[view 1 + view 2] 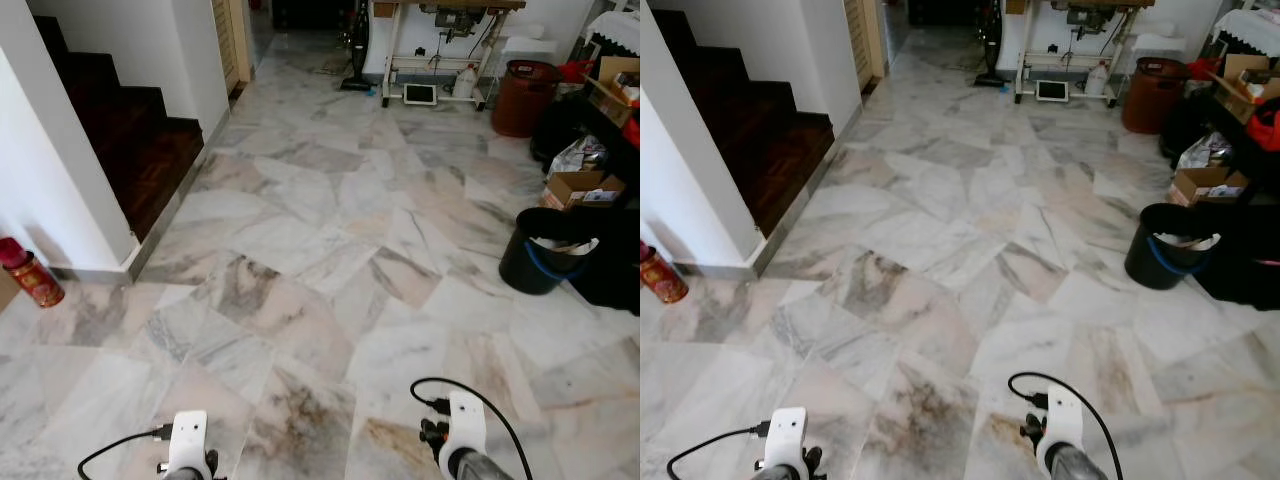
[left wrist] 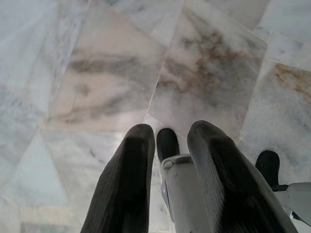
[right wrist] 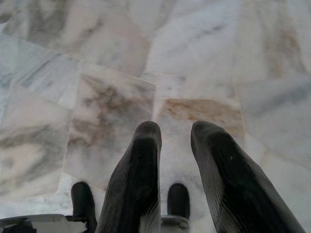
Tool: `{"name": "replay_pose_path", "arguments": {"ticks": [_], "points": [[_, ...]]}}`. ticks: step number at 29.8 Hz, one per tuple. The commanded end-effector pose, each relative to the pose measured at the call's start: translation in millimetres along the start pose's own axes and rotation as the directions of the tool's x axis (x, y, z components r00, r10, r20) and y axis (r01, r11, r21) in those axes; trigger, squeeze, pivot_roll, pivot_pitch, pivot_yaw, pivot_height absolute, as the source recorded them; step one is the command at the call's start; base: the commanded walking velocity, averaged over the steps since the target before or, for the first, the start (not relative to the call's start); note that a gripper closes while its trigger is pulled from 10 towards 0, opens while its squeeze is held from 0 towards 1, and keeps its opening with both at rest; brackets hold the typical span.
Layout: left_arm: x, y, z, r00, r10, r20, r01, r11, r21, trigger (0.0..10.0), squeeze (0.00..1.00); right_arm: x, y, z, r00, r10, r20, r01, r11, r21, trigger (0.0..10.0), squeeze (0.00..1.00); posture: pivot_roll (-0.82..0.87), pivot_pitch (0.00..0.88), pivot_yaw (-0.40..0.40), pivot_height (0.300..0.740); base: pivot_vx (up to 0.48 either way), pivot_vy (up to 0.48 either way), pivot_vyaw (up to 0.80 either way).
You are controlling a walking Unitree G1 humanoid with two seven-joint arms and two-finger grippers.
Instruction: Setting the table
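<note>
While both arms hang low over the marble floor (image 1: pixel 330 250), nothing is held by either one. The left gripper (image 2: pixel 167 145) is seen with its two black fingers spread a little, bare tile showing in the gap; the right gripper (image 3: pixel 172 141) is parted likewise and carries nothing. The robot's own feet can be made out beneath each wrist.

From the head camera, the wrists are placed at roughly 7 and 5 o'clock at the lower edge. Dark stairs (image 1: pixel 130 150) rise at 10 o'clock beside a white wall, and a red canister (image 1: pixel 30 275) stands at 9 o'clock. A black bucket (image 1: pixel 545 250) is set at 3 o'clock, with cardboard boxes (image 1: pixel 580 185) just behind it. A brown bin (image 1: pixel 525 95) and a white-framed work table (image 1: pixel 440 40) are found at 1 o'clock, well away.

No dishes, cutlery or dining table can be seen, so the task's things are judged to be elsewhere, and a walking stage is likely.

A stumble could be caused by clipping the stair edge or the bucket if a turn is cut too close. The polished marble could also let a foot slip.
</note>
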State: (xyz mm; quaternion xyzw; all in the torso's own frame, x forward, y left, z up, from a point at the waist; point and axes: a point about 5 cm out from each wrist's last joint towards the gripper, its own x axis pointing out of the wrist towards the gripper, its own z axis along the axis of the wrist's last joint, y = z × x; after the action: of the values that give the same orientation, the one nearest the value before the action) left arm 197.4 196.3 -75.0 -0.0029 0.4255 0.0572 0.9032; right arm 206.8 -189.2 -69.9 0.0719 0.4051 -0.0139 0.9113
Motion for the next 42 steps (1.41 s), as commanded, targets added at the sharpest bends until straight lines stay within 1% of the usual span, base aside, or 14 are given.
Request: {"name": "replay_pose_path", "arguments": {"ticks": [1, 5, 14, 19, 24, 32, 36, 42], "points": [[0.4, 1.0, 2.5, 1.0, 0.011, 0.01, -0.01, 1.0, -0.011, 10.0, 0.0, -0.3, -2.3, -0.4, 1.0, -0.008, -0.008, 0.008, 1.0, -0.002, 10.0, 0.0, -0.01, 0.0, -0.015, 0.74, 0.0, 0.0, -0.68], [0.3, 1.4, 2.1, 1.0, 0.014, 0.011, -0.013, 1.0, -0.013, 10.0, 0.0, -0.1, -2.1, 0.2, 1.0, -0.007, -0.009, 0.007, 1.0, -0.005, 10.0, 0.0, -0.01, 0.0, -0.016, 0.74, 0.0, 0.0, -0.67], [0.0, 2.5, 0.5, 1.0, 0.02, 0.003, -0.02, 1.0, 0.01, 10.0, 0.0, 0.0, -2.3, 0.2, 1.0, -0.015, -0.014, 0.015, 1.0, -0.022, 10.0, 0.0, -0.01, 0.0, -0.019, 0.74, 0.0, 0.0, -0.66], [-0.6, 3.9, -1.4, 1.0, 0.029, 0.001, -0.029, 0.999, 0.035, 10.0, 0.0, -0.3, -2.2, -1.5, 1.0, -0.02, -0.017, 0.02, 1.0, -0.024, 10.0, 0.0, -0.01, 0.0, -0.018, 0.74, 0.0, 0.0, -0.66], [-1.1, 4.5, -3.8, 0.999, 0.035, -0.006, -0.035, 0.998, 0.043, 10.0, 0.0, -0.8, -3.1, -3.2, 0.999, -0.025, -0.022, 0.025, 0.999, -0.03, 10.0, 0.0, 0.0, 0.0, -0.022, 0.74, 0.0, -0.29, -0.66], [-1.7, 5.4, -6.8, 0.999, 0.041, -0.015, -0.04, 0.998, 0.046, 10.0, 0.0, -1.2, -3.9, -4.3, 0.999, -0.031, -0.024, 0.03, 0.999, -0.036, 10.0, 0.0, -0.01, 0.0, -0.02, 0.74, 0.0, 0.0, -0.66], [-1.7, 5.5, -6.3, 0.999, 0.042, -0.011, -0.041, 0.997, 0.062, 10.0, 0.0, -1.1, -3.5, -4.1, 0.999, -0.033, -0.024, 0.032, 0.999, -0.04, 10.0, 0.0, 0.0, 0.0, -0.022, 0.74, 0.0, 0.0, -0.66], [-1.6, 5.2, -5.9, 0.999, 0.044, -0.01, -0.044, 0.997, 0.066, 10.0, 0.0, -0.7, -3.1, -3.0, 0.999, -0.035, -0.021, 0.034, 0.998, -0.044, 10.0, 0.0, -0.01, 0.0, -0.023, 0.74, 0.0, -0.443, -0.66]]}}
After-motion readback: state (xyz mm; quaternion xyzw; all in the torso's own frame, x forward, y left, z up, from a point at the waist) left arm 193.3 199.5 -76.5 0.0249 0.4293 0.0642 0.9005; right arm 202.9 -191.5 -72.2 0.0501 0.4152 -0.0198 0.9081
